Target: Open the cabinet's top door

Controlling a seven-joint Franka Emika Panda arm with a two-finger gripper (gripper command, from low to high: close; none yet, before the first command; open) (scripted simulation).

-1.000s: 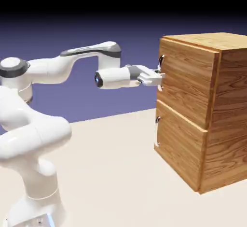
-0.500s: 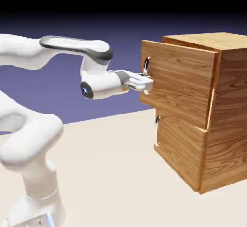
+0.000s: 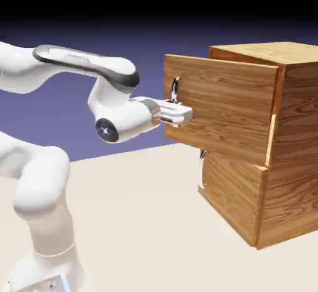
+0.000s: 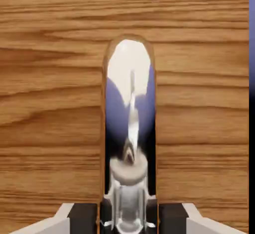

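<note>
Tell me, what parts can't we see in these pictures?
- Inside the cabinet: exterior view, hidden behind the swung-out top door.
- Bottom handle: hand view, out of the picture.
- Gripper fingertips: exterior view, too small to tell apart.
- Door's edges: hand view, wood fills the picture; the silver handle covers the middle.

The top door (image 3: 220, 107) stands out from the cabinet (image 3: 292, 141) toward nine o'clock — gripper (image 3: 180, 114) at its handle (image 3: 175, 90).
</note>
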